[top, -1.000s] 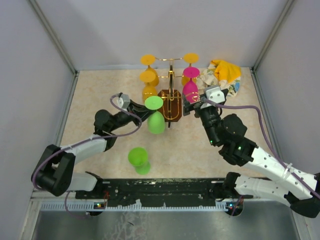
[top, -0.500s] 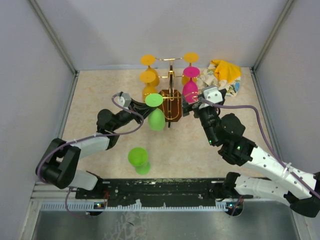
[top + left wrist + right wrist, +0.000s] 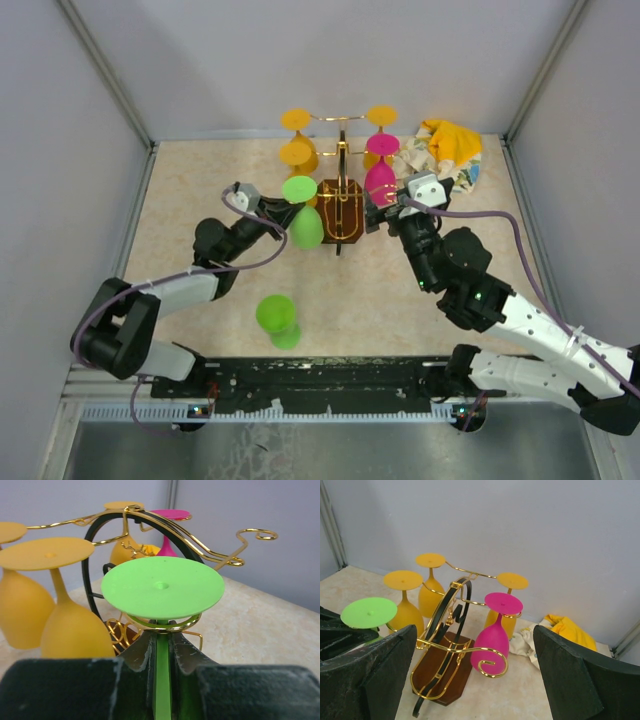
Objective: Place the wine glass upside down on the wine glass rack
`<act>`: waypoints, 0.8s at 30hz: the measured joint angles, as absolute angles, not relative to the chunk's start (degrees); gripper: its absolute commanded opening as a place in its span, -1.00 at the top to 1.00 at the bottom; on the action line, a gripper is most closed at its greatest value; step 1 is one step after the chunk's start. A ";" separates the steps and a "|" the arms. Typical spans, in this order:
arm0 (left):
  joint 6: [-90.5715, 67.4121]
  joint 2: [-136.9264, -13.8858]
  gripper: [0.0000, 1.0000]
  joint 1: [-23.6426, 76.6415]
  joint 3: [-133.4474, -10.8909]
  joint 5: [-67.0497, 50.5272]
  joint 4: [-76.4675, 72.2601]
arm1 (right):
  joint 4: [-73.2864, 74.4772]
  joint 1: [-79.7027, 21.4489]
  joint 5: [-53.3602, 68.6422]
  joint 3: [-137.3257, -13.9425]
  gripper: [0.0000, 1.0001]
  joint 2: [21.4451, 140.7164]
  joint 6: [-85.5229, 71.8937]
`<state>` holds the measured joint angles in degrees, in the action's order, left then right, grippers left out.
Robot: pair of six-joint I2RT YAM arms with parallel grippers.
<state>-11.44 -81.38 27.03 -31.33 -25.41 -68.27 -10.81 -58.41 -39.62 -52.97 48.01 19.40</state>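
Moved since a second ago: green wine glass [image 3: 306, 226] carried toward 11 o'clock, only slightly, still at the left side of the wine glass rack [image 3: 341, 222]. Right arm unchanged.

- Left gripper [image 3: 281, 213]: jaws narrow, pinched on the glass stem. In the wrist view the stem [image 3: 161, 680] runs straight up between the fingers [image 3: 140, 652].
- Glass inverted: foot [image 3: 162, 586] on top, bowl hanging below, long axis vertical. It sits at 9 o'clock of the rack base, just beside it.
- Key relation: a gold hook curl [image 3: 167, 626] lies at 12 o'clock from the jaws, directly under the foot and seemingly wrapped about the stem. Cannot tell whether the foot bears on the wire yet.
- Right gripper [image 3: 377, 215]: jaws wide, holding nothing, at 3 o'clock of the base beside a hung pink glass [image 3: 380, 183].
- Orange glasses [image 3: 297, 153] hang at 11 o'clock; a second green glass [image 3: 277, 316] stands at 6 o'clock, well apart.

Judgement: the left arm owns this move. Next comes a short lowering so the foot seats on the curl, then release.
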 measured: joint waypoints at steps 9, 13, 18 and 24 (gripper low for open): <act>-6.26 -71.96 1.00 26.89 -27.20 -18.74 -63.86 | -10.57 -58.41 -39.38 -52.97 -0.99 48.01 19.29; -4.82 -69.12 1.00 26.89 -26.24 -18.11 -62.00 | -10.31 -58.41 -39.35 -52.97 -0.98 48.01 19.25; -4.10 -67.88 1.00 26.89 -25.43 -18.20 -61.25 | -9.85 -58.41 -39.27 -52.97 -0.99 47.99 19.22; -4.69 -70.59 1.00 26.89 -24.56 -18.17 -64.51 | -8.86 -58.39 -39.18 -52.97 -0.98 47.62 18.83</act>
<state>-4.69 -70.59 26.89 -24.56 -18.17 -64.51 -8.86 -58.39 -39.18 -52.97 47.62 18.83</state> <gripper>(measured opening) 0.134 0.992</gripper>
